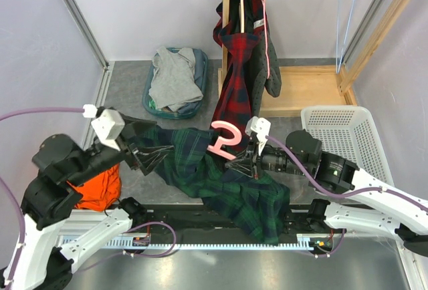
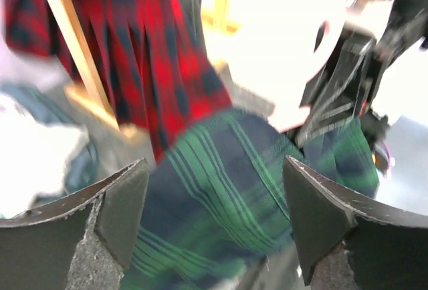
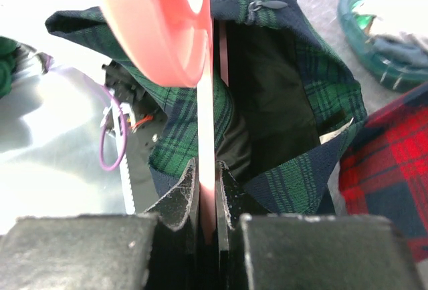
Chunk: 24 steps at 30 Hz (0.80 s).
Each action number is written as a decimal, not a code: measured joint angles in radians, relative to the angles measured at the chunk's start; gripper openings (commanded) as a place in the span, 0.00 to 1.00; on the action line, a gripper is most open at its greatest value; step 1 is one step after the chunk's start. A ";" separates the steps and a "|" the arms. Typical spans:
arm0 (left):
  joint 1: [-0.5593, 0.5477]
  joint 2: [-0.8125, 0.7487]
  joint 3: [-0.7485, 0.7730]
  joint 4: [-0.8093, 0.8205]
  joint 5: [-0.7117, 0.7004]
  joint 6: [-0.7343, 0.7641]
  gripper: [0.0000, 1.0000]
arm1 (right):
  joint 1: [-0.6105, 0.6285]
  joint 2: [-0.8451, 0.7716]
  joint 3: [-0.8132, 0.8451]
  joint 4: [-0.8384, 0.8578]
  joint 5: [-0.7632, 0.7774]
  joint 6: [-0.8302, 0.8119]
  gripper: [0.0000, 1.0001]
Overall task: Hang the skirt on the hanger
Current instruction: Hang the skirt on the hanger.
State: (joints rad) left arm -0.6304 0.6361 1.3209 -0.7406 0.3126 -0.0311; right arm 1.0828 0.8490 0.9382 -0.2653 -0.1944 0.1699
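The green plaid skirt [image 1: 221, 183] lay slumped across the middle of the table [image 1: 127, 103], between the two arms, its lower hem spilling over the metal near edge. The right end effector [image 3: 208, 190] was pressed together on the thin flat bar of the pink hanger [image 1: 226, 139], whose hook stood up above the waistband. The left end effector [image 2: 214, 223] hung at the skirt's left end with its jaws spread wide, pinching nothing. The skirt looked soft and pleated, light but floppy, so it would likely sag and slide wherever it was not held. The waistband beside the zip seemed the firmest place to take hold (the pleated body would only bunch). The hanger looked stiff and smooth, so the cloth might slip off it. Around them the grey speckled table was crowded: a red plaid skirt [image 1: 235, 83] hung from a wooden rack [image 1: 314, 89], with a teal basin [image 1: 150, 103] of grey clothes behind, a white basket [image 1: 348, 136] on the right, and an orange cloth [image 1: 97, 190] on the left. Pale walls closed in.
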 measured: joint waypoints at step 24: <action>-0.037 0.353 -0.131 -0.150 0.592 0.230 0.94 | 0.000 0.010 0.110 -0.349 -0.230 -0.080 0.00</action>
State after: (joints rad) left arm -0.6678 0.9894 1.1900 -0.8906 0.9043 0.1986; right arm 1.0828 0.8585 1.0485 -0.6144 -0.4244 0.0895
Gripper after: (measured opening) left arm 0.938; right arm 0.124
